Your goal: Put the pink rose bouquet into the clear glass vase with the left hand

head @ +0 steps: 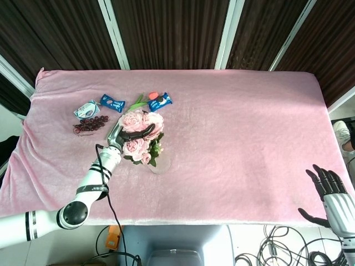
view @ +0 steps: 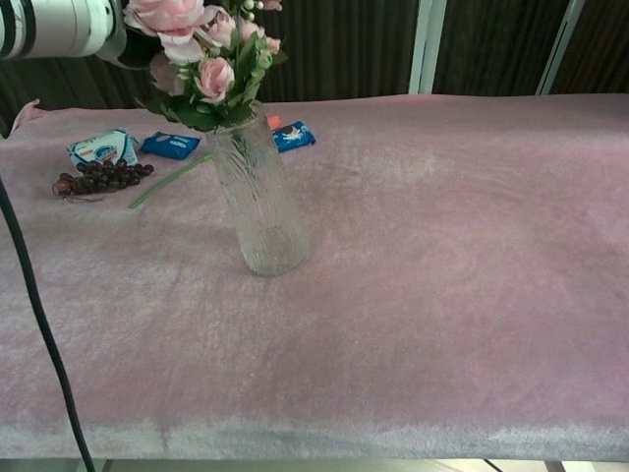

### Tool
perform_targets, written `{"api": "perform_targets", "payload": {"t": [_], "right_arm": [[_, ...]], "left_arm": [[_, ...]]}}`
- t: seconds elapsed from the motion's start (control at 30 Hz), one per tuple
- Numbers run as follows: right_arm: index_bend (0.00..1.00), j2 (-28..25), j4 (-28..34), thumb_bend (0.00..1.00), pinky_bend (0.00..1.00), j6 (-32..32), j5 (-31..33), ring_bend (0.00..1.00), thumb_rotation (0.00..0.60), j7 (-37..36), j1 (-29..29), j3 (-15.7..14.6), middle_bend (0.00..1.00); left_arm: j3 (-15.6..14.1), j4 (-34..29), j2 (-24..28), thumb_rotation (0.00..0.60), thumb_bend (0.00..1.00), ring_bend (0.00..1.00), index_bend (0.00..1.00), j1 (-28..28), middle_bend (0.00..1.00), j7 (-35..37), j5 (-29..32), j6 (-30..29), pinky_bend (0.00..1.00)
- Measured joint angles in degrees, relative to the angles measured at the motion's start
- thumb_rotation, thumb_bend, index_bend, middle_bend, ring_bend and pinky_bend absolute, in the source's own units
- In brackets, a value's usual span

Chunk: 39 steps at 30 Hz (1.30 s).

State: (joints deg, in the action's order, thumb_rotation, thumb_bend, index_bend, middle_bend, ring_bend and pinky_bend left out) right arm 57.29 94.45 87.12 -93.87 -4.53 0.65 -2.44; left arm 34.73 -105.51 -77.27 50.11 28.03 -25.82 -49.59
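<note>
The pink rose bouquet stands with its stems down inside the clear glass vase, blooms and leaves resting at the mouth. The vase leans a little to the left. In the head view my left hand grips the bouquet across the flowers, dark fingers wrapped over the blooms, which hide most of the vase. In the chest view only the left wrist shows, at the top left edge. My right hand hangs open off the table's front right corner, fingers spread, holding nothing.
Behind and left of the vase lie a bunch of dark grapes, a white-blue packet, two blue snack packets and a green stem. A pink cloth covers the table. A black cable hangs at the left.
</note>
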Motion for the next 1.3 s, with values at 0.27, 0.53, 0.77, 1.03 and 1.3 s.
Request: {"api": "perform_targets", "payload": {"t": [0.27, 0.53, 0.77, 1.03, 1.3], "right_arm": [[0.00, -0.2, -0.2, 0.30, 0.00, 0.6, -0.5, 0.00, 0.600, -0.8, -0.3, -0.1, 0.00], [0.00, -0.1, -0.4, 0.30, 0.00, 0.9, -1.0, 0.00, 0.600, -0.9, -0.4, -0.2, 0.00], [0.00, 0.1, -0.3, 0.30, 0.00, 0.7, -1.2, 0.00, 0.600, -0.2, -0.3, -0.2, 0.00], [0.00, 0.7, -0.2, 0.30, 0.00, 0.4, -1.7, 0.00, 0.600, 1.4, -0.2, -0.3, 0.00], [0.00, 1.4, 0.0, 0.30, 0.00, -0.3, -1.9, 0.00, 0.600, 3.5, -0.1, -0.7, 0.00]], "left_arm": [[-0.1, 1.1, -1.7, 0.600, 0.31, 0.00, 0.00, -1.0, 0.06, 1.5, -3.5, 1.0, 0.04], [-1.2, 0.1, -0.6, 0.600, 0.22, 0.00, 0.00, -2.3, 0.00, 0.5, -10.0, 3.3, 0.00], [-3.2, -3.3, 2.1, 0.600, 0.20, 0.00, 0.00, -4.4, 0.00, -2.0, -18.2, 3.2, 0.00], [-6.7, -9.3, 6.6, 0.600, 0.20, 0.00, 0.00, -8.0, 0.00, -8.5, -27.6, -2.2, 0.00], [-12.6, -12.6, 11.8, 0.600, 0.21, 0.00, 0.00, -14.8, 0.00, -16.0, -41.9, -11.4, 0.00]]}}
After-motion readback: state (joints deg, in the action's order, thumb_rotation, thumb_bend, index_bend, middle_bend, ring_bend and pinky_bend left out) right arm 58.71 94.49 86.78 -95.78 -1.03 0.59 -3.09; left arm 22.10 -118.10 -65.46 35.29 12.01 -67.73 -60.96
